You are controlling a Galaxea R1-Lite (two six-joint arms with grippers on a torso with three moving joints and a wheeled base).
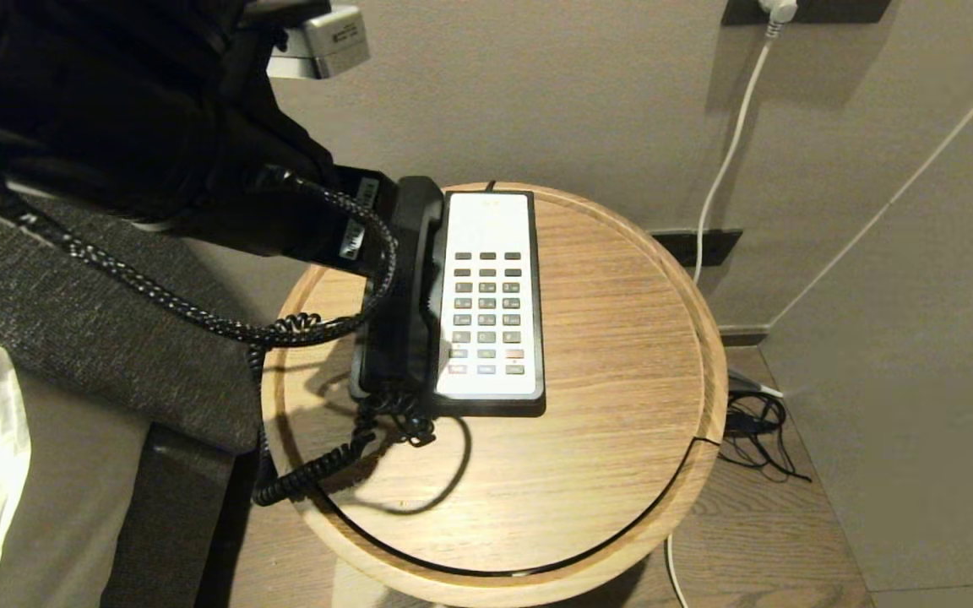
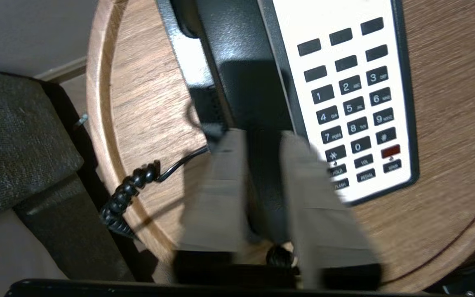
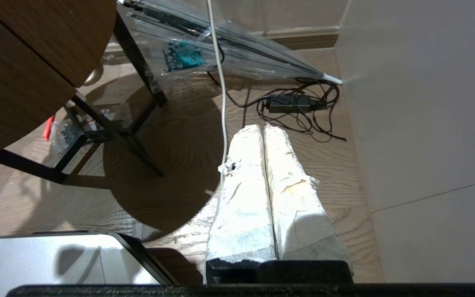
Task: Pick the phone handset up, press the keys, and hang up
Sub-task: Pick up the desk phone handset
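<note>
On a round wooden counter (image 1: pixel 605 355) beside a grey wall, the black phone base with its white faceplate lies lengthwise away from me. My left arm, the nearer one, reaches in from the counter's left side. The phone handset (image 1: pixel 406 287) rests in its cradle along the base's left edge, its long axis parallel to the faceplate, its coiled cord (image 1: pixel 317 469) trailing off the near rim. My left fingers (image 2: pixel 262 194) are at the handset's cord end, set narrowly; I cannot tell whether they straddle the bar or press it yet. The grip would sit across the long axis, so I judge a straight lift would clear the cradle. The keys (image 1: pixel 487 312), a grid of dark buttons with one reddish, lie just right of the handset. My right fingers (image 3: pixel 264 185) hang closed together, holding nothing, low above the floor and well apart from the phone.
</note>
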